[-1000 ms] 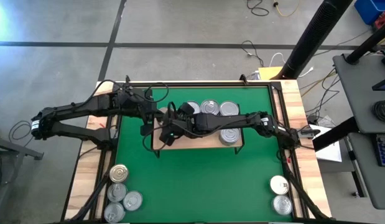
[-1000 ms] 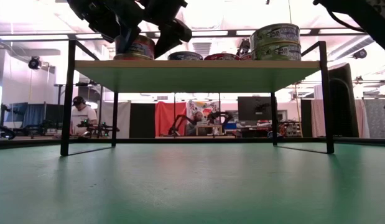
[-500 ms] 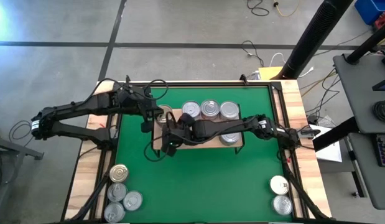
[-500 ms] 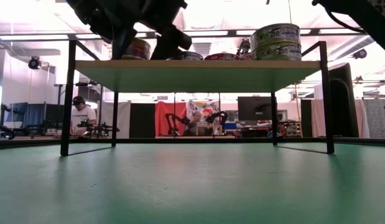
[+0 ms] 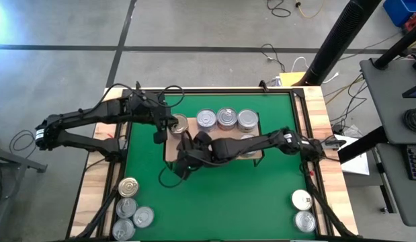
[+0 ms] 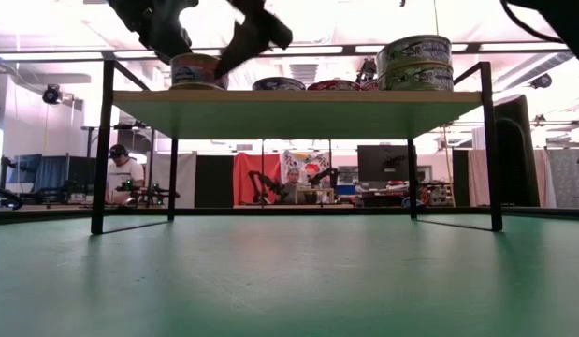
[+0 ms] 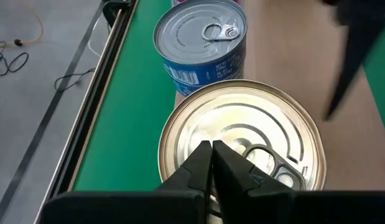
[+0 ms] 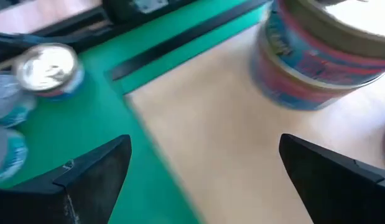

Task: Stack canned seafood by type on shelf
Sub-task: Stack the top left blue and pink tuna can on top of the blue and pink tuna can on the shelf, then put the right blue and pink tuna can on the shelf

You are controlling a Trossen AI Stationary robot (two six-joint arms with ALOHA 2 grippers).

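Observation:
A gold-lidded tin (image 5: 179, 124) stands at the left end of the light-wood shelf (image 5: 214, 156); in the low view it (image 6: 197, 70) rests on the board. My left gripper (image 7: 211, 147) is shut, its tips right over that tin's lid (image 7: 242, 134). Three silver tins (image 5: 227, 117) line the shelf's far side. A two-high stack (image 6: 413, 62) stands at the right end. My right gripper (image 8: 204, 143) is open and holds nothing. It hovers off the shelf's near left corner (image 5: 182, 168). My left gripper comes at the gold tin's lid (image 7: 198, 134) slanting down from the table's left with shut fingers. Its own fingertips (image 7: 203, 155) hide the spot, so I cannot tell whether they touch the lid. The tin stands upright on the shelf.
Several tins (image 5: 130, 208) sit on the green mat (image 5: 221, 202) at its near left corner, two more (image 5: 303, 210) at the near right. A blue-labelled tin (image 7: 201, 37) stands just beyond the gold one. My right arm (image 5: 261, 142) lies across the shelf's near side.
My right gripper has drawn back from the gold tin on the shelf's left end toward the table's near edge, ending off the shelf's near left corner. The gold tin has stayed on the board. My left gripper has barely moved, still over that tin.

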